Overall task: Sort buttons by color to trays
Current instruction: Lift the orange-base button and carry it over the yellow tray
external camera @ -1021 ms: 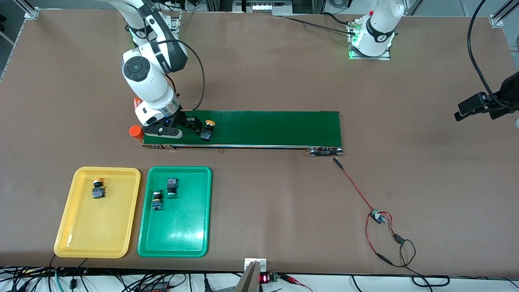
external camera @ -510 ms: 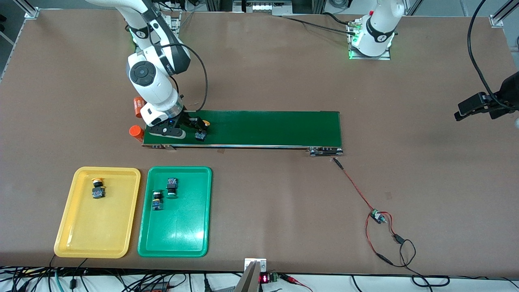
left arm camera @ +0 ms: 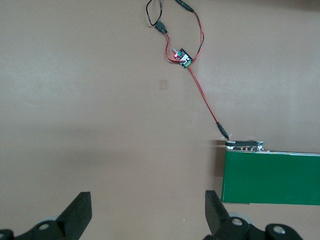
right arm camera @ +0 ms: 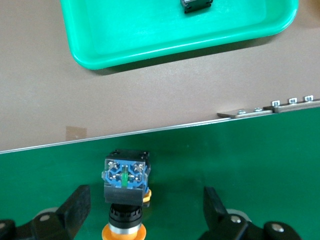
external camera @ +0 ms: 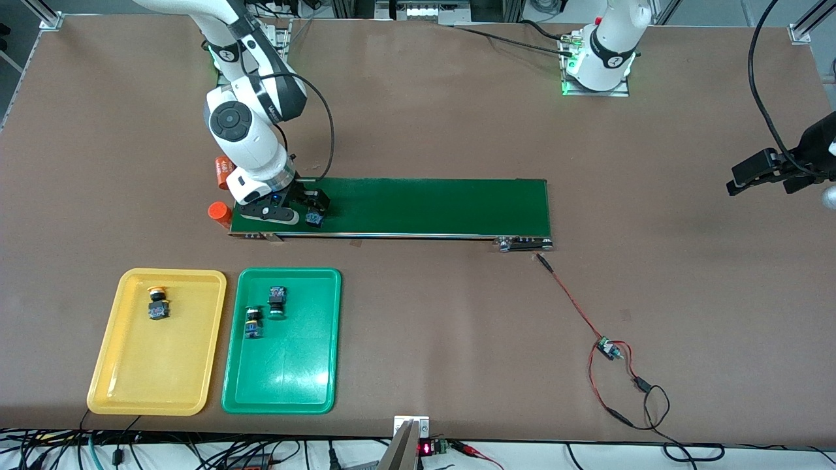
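Brown tabletop carries the dark-green conveyor belt (external camera: 392, 207), where the right gripper (external camera: 312, 210) straddles the last yellow-capped button (right arm camera: 126, 187) with fingers spread, likely to carry it to the yellow tray (external camera: 104, 365), while the left gripper (left arm camera: 145, 212) waits open.

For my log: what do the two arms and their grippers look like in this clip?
Both arms are glossy white with black joint bands. The right arm has a round black cap on one joint and a black cable looping from it down toward the wrist. Its right gripper is black with a small blue light nearby. The left gripper has matte black, wedge-shaped fingers. Green light glows at each base.
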{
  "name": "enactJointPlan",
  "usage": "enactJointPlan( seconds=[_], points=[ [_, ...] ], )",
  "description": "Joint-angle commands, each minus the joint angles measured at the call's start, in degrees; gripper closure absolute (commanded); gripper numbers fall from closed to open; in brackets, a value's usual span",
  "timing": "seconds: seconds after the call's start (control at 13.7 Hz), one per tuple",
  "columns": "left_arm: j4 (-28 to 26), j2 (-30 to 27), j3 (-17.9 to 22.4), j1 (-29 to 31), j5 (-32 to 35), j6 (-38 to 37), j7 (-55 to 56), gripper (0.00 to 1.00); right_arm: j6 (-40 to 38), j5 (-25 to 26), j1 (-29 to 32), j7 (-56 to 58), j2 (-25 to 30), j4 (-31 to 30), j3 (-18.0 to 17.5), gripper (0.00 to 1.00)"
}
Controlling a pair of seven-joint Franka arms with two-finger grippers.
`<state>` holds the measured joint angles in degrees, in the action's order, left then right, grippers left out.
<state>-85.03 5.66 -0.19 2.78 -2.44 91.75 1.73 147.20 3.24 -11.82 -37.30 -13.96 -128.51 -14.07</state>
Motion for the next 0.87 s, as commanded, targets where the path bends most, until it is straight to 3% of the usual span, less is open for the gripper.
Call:
enactJointPlan(
  seconds=[0.0,0.29,0.44,0.58,0.66,0.8],
  points=[
    [0.1,-0.4,0.2,0.7,0.0,-0.4,-0.2,0.0,-0.1,1.9,0.6,-1.0,-0.5,-0.2,-0.3,0.0],
    [0.2,-0.5,0.0,0.7,0.0,-0.4,-0.1,0.0,0.4,4.3,1.4,-0.8,-1.9,0.1,-0.2,0.0],
    [0.2,-0.5,0.1,0.7,0.0,-0.4,-0.2,0.0,0.5,5.2,1.8,-0.8,-2.3,0.2,-0.2,0.1],
    [0.0,-0.4,0.5,0.7,0.0,-0.4,-0.2,0.0,0.5,5.6,2.2,-0.7,-2.6,0.4,-0.2,0.33],
    [0.0,-0.4,0.5,0.7,0.0,-0.4,-0.2,0.0,0.5,5.6,2.2,-0.6,-2.6,0.5,-0.2,0.51],
    [0.0,-0.4,0.5,0.7,0.0,-0.4,-0.2,0.0,0.3,5.7,2.7,-0.6,-2.6,0.5,-0.2,0.73]
  ],
)
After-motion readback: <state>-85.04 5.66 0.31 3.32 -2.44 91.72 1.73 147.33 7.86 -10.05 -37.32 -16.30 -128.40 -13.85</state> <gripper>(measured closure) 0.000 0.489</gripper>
